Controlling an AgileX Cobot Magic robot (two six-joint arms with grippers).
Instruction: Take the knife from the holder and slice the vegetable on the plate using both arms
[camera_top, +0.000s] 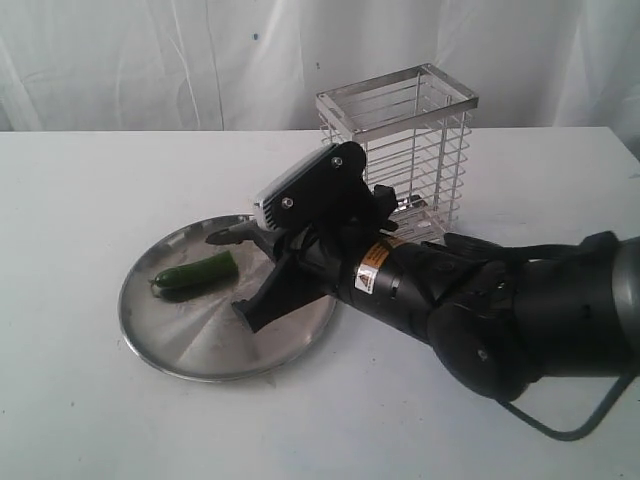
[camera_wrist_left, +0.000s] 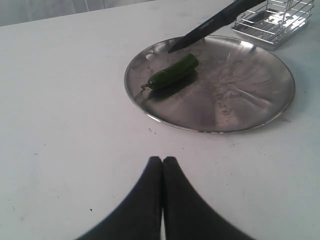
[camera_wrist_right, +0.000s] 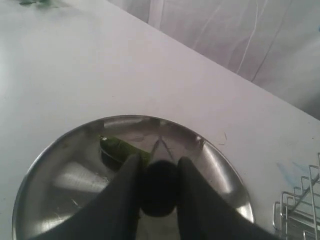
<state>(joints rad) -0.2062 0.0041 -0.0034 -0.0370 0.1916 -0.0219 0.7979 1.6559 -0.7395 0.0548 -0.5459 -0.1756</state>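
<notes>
Knife (camera_wrist_left: 210, 27) status: I read it as clamped by its black handle between the two fingers of the right gripper (camera_wrist_right: 159, 161), which is closed on that handle. The dark blade points out over the plate (camera_wrist_left: 240, 95), with its tip near the vegetable (camera_wrist_left: 172, 72) but not touching it. The vegetable lies on its side on the plate, in one piece as far as I can see. The holder (camera_top: 405, 150) stands upright on the white worktop (camera_top: 80, 200), just beside the plate's rim. The left gripper (camera_wrist_left: 162, 200) is closed, fingers pressed together with nothing between them. It sits over bare worktop, apart from the plate and facing it.
</notes>
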